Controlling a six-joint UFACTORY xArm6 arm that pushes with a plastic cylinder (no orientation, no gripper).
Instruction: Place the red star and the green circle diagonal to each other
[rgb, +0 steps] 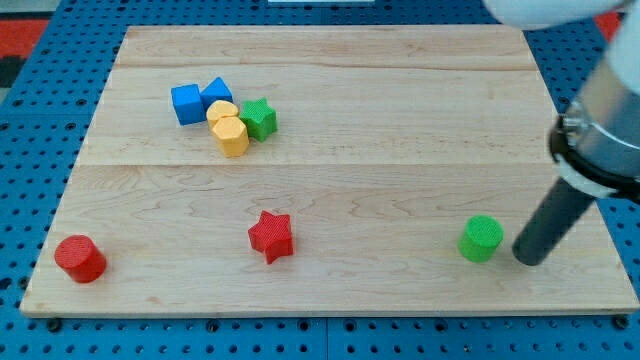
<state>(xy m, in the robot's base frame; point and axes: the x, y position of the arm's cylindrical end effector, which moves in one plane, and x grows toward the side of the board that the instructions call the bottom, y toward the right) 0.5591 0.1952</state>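
The red star (271, 236) lies on the wooden board (400, 130) at the lower middle-left. The green circle (481, 239) sits at the lower right, level with the star and far to its right. My tip (527, 259) rests on the board just right of the green circle, a small gap away from it. The dark rod slants up to the right edge of the view.
A cluster at the upper left holds a blue cube (187, 104), a blue triangular block (216, 93), two yellow blocks (229, 130) and a green star (260, 118). A red cylinder (79, 258) sits at the lower left corner.
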